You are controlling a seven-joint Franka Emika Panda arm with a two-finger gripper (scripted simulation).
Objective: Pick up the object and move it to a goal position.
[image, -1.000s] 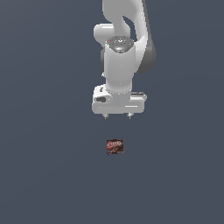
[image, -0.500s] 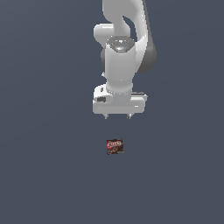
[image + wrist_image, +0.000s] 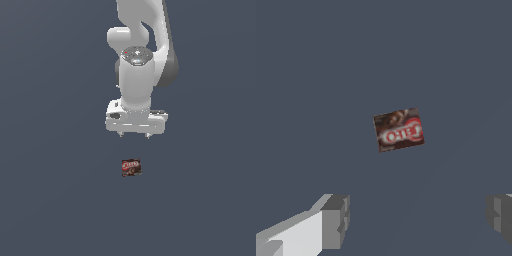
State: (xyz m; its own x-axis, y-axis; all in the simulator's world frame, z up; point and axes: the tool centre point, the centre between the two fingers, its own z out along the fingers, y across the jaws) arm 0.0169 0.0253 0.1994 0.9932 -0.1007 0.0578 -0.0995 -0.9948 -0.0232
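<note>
The object [image 3: 131, 167] is a small flat dark brown box with a red label and whitish lettering, lying flat on the dark grey floor. The white gripper [image 3: 134, 135] hangs above it, apart from it, fingers pointing down. In the wrist view the object [image 3: 398, 130] lies slightly rotated, in the middle distance beyond the gripper [image 3: 418, 220]. Its two grey fingertips [image 3: 336, 221] stand wide apart, so it is open with nothing between them.
The white arm [image 3: 140, 55] rises over the gripper toward the top of the exterior view. Plain dark grey floor [image 3: 50, 200] surrounds the box on every side.
The gripper has sunk very slightly toward the box. The box has not moved.
</note>
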